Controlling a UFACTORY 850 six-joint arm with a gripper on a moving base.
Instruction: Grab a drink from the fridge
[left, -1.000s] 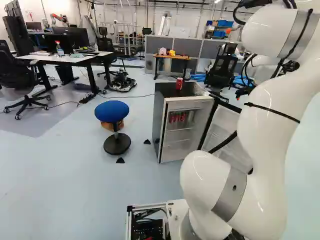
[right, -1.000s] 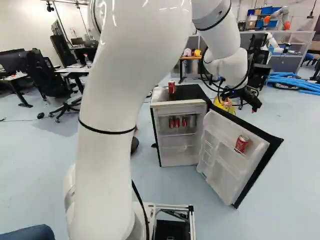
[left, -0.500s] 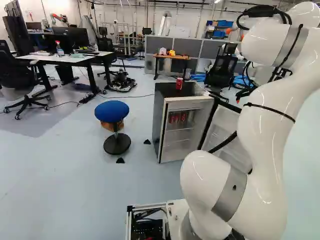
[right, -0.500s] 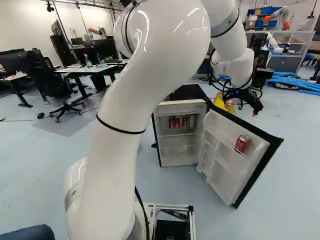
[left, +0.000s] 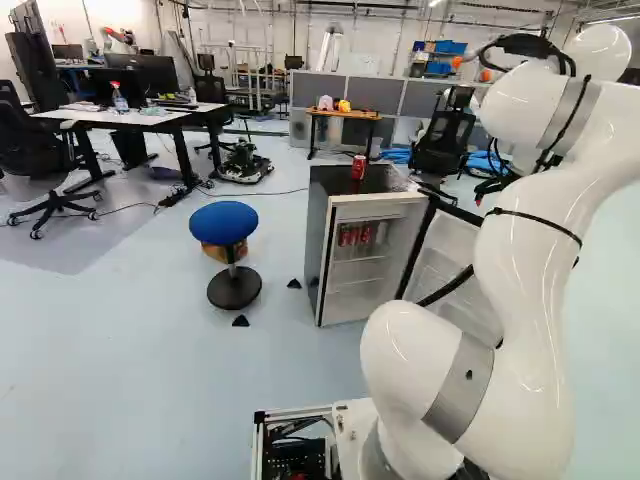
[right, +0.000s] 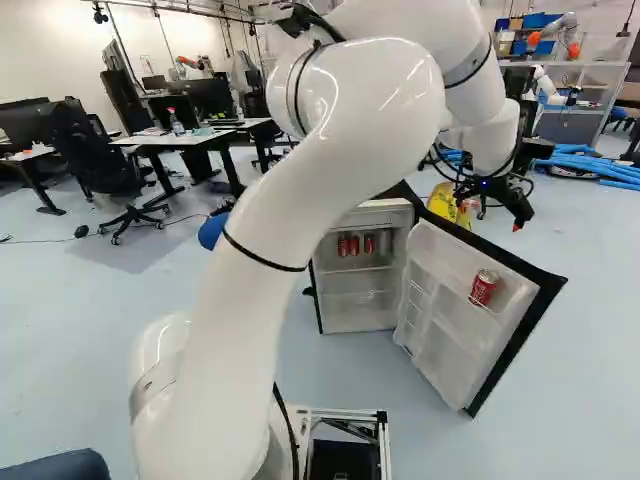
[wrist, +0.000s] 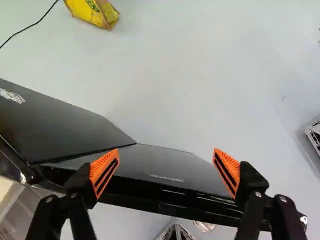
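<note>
Gripper (wrist: 165, 172) open, fingers wide apart, nothing gripped; points down over outer side of the door (right: 450, 340). Nearest drink looks to be the can (right: 484, 287) standing upright on the door's inner side, so from the gripper it lies across the door's top edge, base side, lower. Its long axis runs roughly along the gripper's pointing line, suits a grab from above. Shelf cans (right: 354, 246) sit past the door's hinge side, farther off. Next likely: back over the door edge, then down; a finger could catch that edge
</note>
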